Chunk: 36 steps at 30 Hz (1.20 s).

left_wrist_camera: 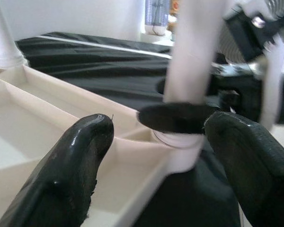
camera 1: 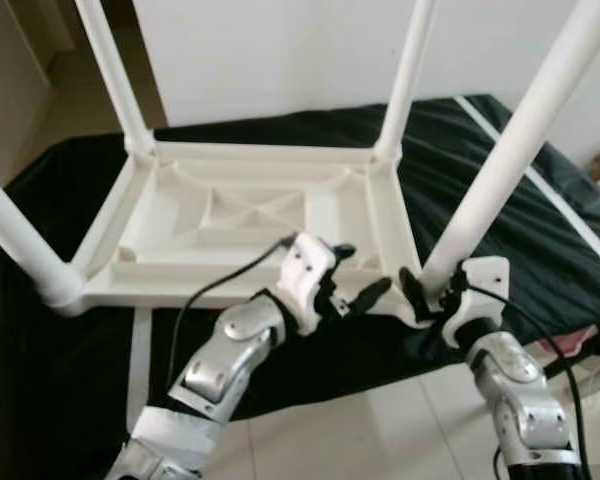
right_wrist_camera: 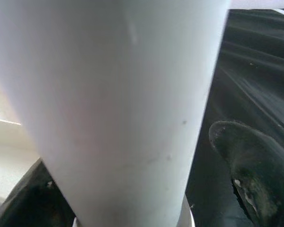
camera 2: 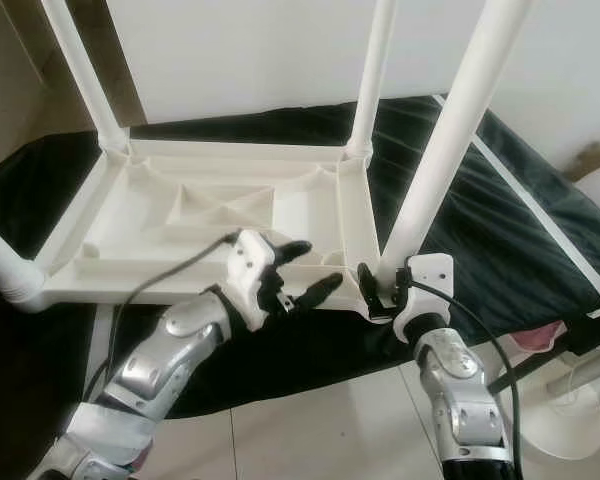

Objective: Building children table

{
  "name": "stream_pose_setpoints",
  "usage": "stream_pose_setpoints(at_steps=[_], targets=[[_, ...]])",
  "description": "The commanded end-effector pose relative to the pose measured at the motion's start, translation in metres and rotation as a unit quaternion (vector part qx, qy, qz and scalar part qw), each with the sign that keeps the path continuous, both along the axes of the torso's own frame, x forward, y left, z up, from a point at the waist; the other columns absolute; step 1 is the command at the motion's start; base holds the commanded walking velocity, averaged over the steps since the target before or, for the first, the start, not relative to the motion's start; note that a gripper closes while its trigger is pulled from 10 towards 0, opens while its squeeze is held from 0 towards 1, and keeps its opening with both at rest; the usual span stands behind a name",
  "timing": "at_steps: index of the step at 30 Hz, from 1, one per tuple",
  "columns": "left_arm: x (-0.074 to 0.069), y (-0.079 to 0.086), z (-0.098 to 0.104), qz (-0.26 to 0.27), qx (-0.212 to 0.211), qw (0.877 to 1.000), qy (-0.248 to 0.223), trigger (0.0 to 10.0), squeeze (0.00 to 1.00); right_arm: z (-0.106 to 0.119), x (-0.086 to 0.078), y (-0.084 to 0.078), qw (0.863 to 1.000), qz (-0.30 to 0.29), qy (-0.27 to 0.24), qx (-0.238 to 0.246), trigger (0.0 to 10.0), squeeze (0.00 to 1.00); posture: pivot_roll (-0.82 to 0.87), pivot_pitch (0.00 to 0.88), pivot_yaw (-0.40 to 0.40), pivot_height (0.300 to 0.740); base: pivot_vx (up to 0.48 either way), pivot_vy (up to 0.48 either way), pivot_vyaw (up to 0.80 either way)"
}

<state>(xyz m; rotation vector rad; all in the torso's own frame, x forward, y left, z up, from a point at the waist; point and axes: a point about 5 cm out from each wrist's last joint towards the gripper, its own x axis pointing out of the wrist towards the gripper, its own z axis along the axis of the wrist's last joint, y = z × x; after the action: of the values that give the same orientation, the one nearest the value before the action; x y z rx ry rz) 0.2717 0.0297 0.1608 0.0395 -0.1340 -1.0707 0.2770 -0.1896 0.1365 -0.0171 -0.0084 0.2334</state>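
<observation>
While the upturned white table [camera 1: 250, 215] lay on a black sheet [camera 1: 500, 210], the right gripper [camera 2: 378, 292] clasped its near right leg [camera 2: 450, 140] at the base. The left gripper [camera 1: 365, 280] hung parted beside that corner, holding nothing, above the tabletop's near edge.

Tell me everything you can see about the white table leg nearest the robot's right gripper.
The leg is a smooth white round tube, plastic by its look, standing in the near right corner socket of the upside-down white tabletop and slanting up out of frame. The tabletop lies on a black cloth. The right gripper closes around the leg's base, a finger on each side. The left gripper is open beside it, apart from the leg.
</observation>
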Motion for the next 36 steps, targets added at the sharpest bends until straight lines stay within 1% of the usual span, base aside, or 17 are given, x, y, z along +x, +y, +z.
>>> stream_pose_setpoints(at_steps=[1, 3, 4, 7, 8, 9, 10, 11, 12, 16, 23, 24, 27, 30, 34, 35, 36], targets=[[-0.011, -0.001, -0.007, -0.071, 0.035, 0.997, 0.001, 10.0, 0.0, -0.001, 0.004, -0.002, 0.999, 0.04, 0.006, 0.004, 10.0, 0.0, -0.04, 0.042, -0.058, 0.74, 0.0, 0.0, 0.0], [-0.015, 0.001, -0.013, -0.081, 0.064, 0.995, -0.002, 10.0, 0.0, 0.0, 0.007, 0.001, 0.996, 0.085, 0.004, -0.012, 10.0, 0.0, -0.03, 0.037, -0.058, 0.74, 0.0, 0.0, 0.0], [-0.015, 0.001, -0.015, -0.079, 0.068, 0.995, -0.002, 10.0, 0.0, 0.0, 0.009, 0.003, 0.994, 0.104, 0.008, -0.018, 10.0, 0.0, -0.02, 0.035, -0.058, 0.74, 0.0, 0.0, 0.0], [-0.014, 0.002, -0.016, -0.073, 0.067, 0.995, -0.001, 10.0, 0.0, -0.001, 0.012, 0.005, 0.991, 0.128, 0.011, -0.03, 10.0, 0.0, -0.02, 0.03, -0.056, 0.74, 0.0, 0.0, 0.0], [-0.013, 0.002, -0.015, -0.066, 0.065, 0.996, -0.006, 10.0, 0.0, 0.0, 0.014, 0.005, 0.99, 0.139, 0.009, -0.035, 9.5, 0.0, -0.01, 0.021, -0.053, 0.74, 0.0, 0.0, 0.0], [-0.013, 0.002, -0.015, -0.066, 0.065, 0.996, -0.006, 10.0, 0.0, 0.0, 0.014, 0.005, 0.99, 0.139, 0.009, -0.035, 9.5, 0.0, -0.01, 0.021, -0.053, 0.74, 0.0, 0.0, 0.0], [-0.012, 0.002, -0.014, -0.062, 0.063, 0.996, -0.008, 10.0, 0.0, 0.001, 0.017, 0.005, 0.988, 0.149, 0.008, -0.04, 3.1, 0.0, -0.01, 0.021, -0.053, 0.74, 0.0, 0.0, 0.0], [-0.012, 0.002, -0.014, -0.062, 0.063, 0.996, -0.008, 10.0, 0.0, 0.001, 0.017, 0.005, 0.988, 0.149, 0.008, -0.04, 3.1, 0.0, -0.01, 0.021, -0.053, 0.74, 0.0, 0.0, 0.0], [-0.011, 0.001, -0.013, -0.057, 0.06, 0.996, -0.01, 10.0, 0.0, 0.001, 0.019, 0.005, 0.986, 0.159, 0.005, -0.045, 0.0, 0.0, -0.01, 0.012, -0.052, 0.74, 0.0, 0.0, 0.0], [-0.01, 0.001, -0.012, -0.054, 0.06, 0.997, -0.012, 10.0, 0.0, 0.0, 0.021, 0.005, 0.983, 0.177, 0.005, -0.057, 0.0, 0.0, -0.01, 0.0, -0.049, 0.74, 0.0, 0.0, 0.0], [-0.009, -0.001, -0.011, -0.053, 0.062, 0.997, -0.016, 10.0, 0.0, -0.005, 0.019, 0.005, 0.983, 0.179, 0.011, -0.049, 0.0, 0.0, -0.01, 0.0, -0.047, 0.74, 0.0, 0.0, 0.0], [-0.009, -0.001, -0.01, -0.054, 0.062, 0.996, -0.017, 10.0, 0.0, -0.005, 0.019, 0.004, 0.985, 0.169, 0.01, -0.042, 10.0, 0.0, -0.02, 0.0, -0.046, 0.74, 0.0, 0.0, 0.0], [-0.01, -0.002, -0.012, -0.057, 0.067, 0.996, -0.018, 10.0, 0.0, -0.004, 0.019, 0.004, 0.991, 0.137, 0.005, -0.013, 10.0, 0.0, -0.02, 0.0, -0.044, 0.74, 0.0, 0.0, 0.0], [-0.011, -0.003, -0.013, -0.059, 0.069, 0.996, -0.018, 10.0, 0.0, -0.004, 0.019, 0.004, 0.992, 0.123, 0.004, -0.005, 10.0, 0.0, -0.02, 0.0, -0.044, 0.74, 0.0, 0.0, 0.0], [-0.012, -0.004, -0.014, -0.06, 0.068, 0.996, -0.017, 10.0, 0.0, -0.004, 0.023, 0.003, 0.999, 0.028, -0.001, 0.023, 10.0, 0.0, -0.02, 0.0, -0.049, 0.74, 0.0, 0.0, 0.0], [-0.012, -0.004, -0.014, -0.06, 0.068, 0.996, -0.017, 10.0, 0.0, -0.004, 0.023, 0.003, 0.999, 0.028, -0.001, 0.023, 10.0, 0.0, -0.02, 0.0, -0.049, 0.74, 0.0, 0.0, 0.0], [-0.012, -0.004, -0.014, -0.06, 0.068, 0.996, -0.017, 10.0, 0.0, -0.004, 0.023, 0.005, 1.0, 0.011, 0.0, 0.026, 10.0, 0.0, -0.02, 0.0, -0.053, 0.74, 0.0, 0.0, 0.0]])
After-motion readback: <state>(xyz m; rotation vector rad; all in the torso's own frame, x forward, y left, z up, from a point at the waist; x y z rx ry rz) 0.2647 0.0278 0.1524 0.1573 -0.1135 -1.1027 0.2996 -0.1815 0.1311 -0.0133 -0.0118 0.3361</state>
